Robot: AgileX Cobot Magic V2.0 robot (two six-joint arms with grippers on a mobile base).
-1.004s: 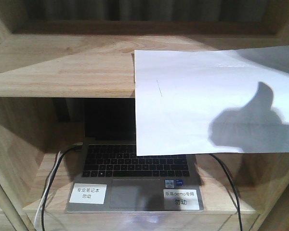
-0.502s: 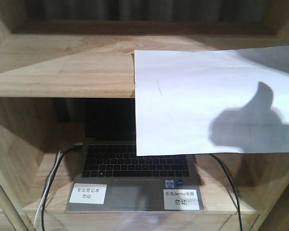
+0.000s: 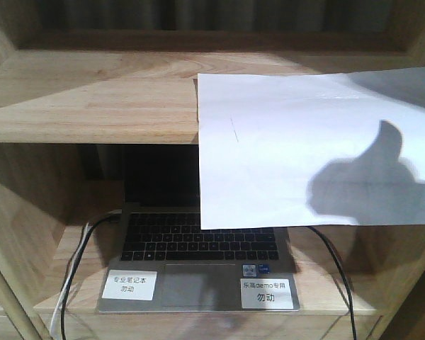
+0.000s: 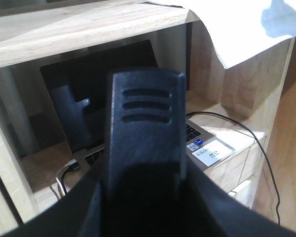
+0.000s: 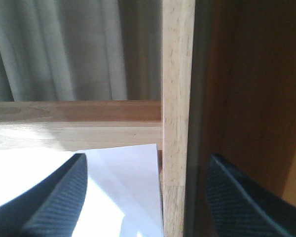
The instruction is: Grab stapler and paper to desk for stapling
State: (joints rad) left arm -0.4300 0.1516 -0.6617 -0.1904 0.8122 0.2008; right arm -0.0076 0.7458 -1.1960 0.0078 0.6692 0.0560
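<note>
The paper (image 3: 283, 156) is a white sheet lying on the upper shelf and drooping over its front edge; a gripper's shadow falls on it. In the left wrist view the black stapler (image 4: 145, 108), with three grooves near its end, stands upright between the jaws of my left gripper (image 4: 146, 197), which is shut on it. My right gripper (image 5: 147, 170) is open, its fingers either side of a wooden upright (image 5: 176, 123), with the paper (image 5: 123, 187) just below and left. The desk is out of view.
A pale wood shelf unit (image 3: 92, 106) fills the front view. An open laptop (image 3: 198, 248) with two white labels sits in the lower compartment under the hanging paper. Black and white cables (image 3: 74, 262) run down both sides. Grey curtains (image 5: 64, 49) hang behind.
A dark piece at the lower left edge of the front view has left the frame. Paper, its shadow and laptop are unchanged.
</note>
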